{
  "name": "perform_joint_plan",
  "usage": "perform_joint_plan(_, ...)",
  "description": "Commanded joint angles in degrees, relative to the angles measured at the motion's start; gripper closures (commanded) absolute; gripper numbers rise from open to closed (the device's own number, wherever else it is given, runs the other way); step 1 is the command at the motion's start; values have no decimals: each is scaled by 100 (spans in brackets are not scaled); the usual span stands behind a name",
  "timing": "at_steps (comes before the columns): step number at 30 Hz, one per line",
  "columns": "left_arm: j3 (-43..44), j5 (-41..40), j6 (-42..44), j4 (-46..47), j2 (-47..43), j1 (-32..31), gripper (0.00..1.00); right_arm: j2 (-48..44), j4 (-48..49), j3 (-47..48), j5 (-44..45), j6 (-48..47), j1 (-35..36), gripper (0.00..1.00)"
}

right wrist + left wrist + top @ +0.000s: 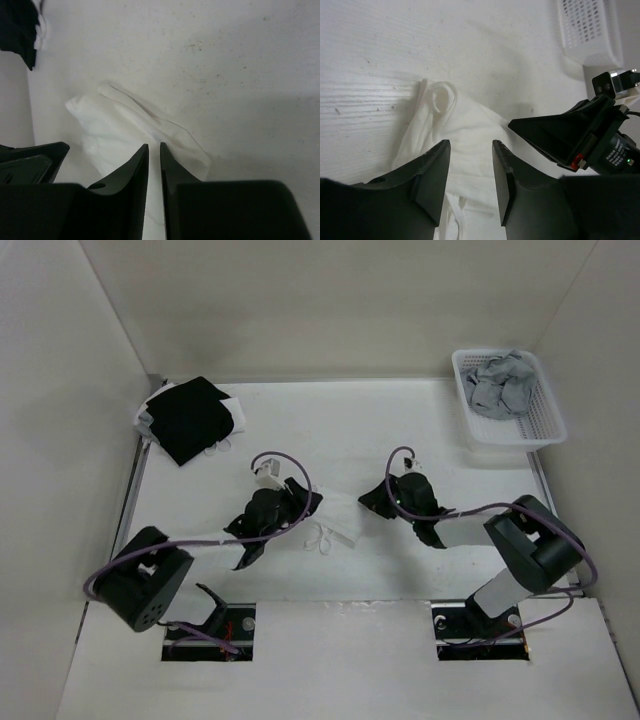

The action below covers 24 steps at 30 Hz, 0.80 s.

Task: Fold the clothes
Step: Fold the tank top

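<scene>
Left hand (470, 146) above white camisole (462, 117)

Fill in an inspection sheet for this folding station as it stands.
Surface: white table, faintly speckled.
Job's things: white camisole folded small at centre.
Clutter: black garment far left; grey garments in white basket far right.
Tools: left tool open over the camisole; right tool nearly closed at it, grip unclear.
Cables: purple cables loop beside each tool.
Surroundings: plain white walls.
</scene>
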Motion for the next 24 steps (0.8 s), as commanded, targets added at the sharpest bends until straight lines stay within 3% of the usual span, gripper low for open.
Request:
perform_joint_plan(1,-258,-70,106,-112,-936,161,61,-683,180,-67,-51,-73,-30,76)
perform_joint_plan(6,-303,-307,457,-1262,-1878,240,58,-2123,-443,-234,54,-468,-21,49)
perform_joint_plan(12,-399,-387,809,-2678,-2870,442,51,-4179,-1094,-1129,870,-1075,-275,31)
perform_joint_plan(18,-794,-377,678,-3698,-4163,881,46,-5895,-1595,-2167,1970,-891,-320,27)
perform_joint_plan(24,-602,-220,545,-3919,-3963,1163,43,-6204,-1868,-2361,2217,-733,-522,26)
